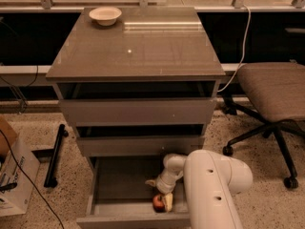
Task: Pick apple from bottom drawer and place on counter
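The bottom drawer (114,209) is pulled open below two shallower drawers. The red apple (157,202) lies on its floor near the front wall, toward the right. My gripper (160,197) reaches down into the drawer from the white arm (209,185) and sits right at the apple, one pale finger (167,202) against its right side and another finger (150,182) up and to the left. The glossy counter (143,51) tops the cabinet.
A cream bowl (105,15) sits at the counter's back left corner. An office chair (271,94) stands to the right. A cardboard box (14,175) and a black bar (55,154) lie on the floor at the left. A cable (243,37) hangs behind.
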You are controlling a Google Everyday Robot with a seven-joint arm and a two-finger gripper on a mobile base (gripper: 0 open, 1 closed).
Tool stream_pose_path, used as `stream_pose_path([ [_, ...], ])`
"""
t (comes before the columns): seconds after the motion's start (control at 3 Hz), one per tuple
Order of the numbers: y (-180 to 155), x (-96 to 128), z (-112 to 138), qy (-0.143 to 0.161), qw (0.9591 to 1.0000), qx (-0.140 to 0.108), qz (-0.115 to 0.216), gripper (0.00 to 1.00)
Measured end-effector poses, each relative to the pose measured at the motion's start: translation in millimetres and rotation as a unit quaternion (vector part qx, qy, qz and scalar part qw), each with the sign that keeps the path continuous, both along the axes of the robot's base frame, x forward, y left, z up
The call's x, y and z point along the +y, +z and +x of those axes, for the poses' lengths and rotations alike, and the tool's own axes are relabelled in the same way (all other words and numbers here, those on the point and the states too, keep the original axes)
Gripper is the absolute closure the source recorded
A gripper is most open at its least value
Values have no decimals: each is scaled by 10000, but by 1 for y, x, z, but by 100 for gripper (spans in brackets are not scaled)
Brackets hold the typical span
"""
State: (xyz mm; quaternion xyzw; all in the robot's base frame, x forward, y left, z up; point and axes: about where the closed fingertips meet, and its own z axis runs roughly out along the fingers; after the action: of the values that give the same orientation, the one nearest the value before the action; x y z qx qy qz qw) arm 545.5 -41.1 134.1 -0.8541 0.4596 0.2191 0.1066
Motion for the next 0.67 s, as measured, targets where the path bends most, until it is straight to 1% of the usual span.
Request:
stream_pose_path([
  [0.33,-4,2,-8,21,9999,109,27,0],
  [0.67,-10,5,-12,79,9997,238,65,19],
])
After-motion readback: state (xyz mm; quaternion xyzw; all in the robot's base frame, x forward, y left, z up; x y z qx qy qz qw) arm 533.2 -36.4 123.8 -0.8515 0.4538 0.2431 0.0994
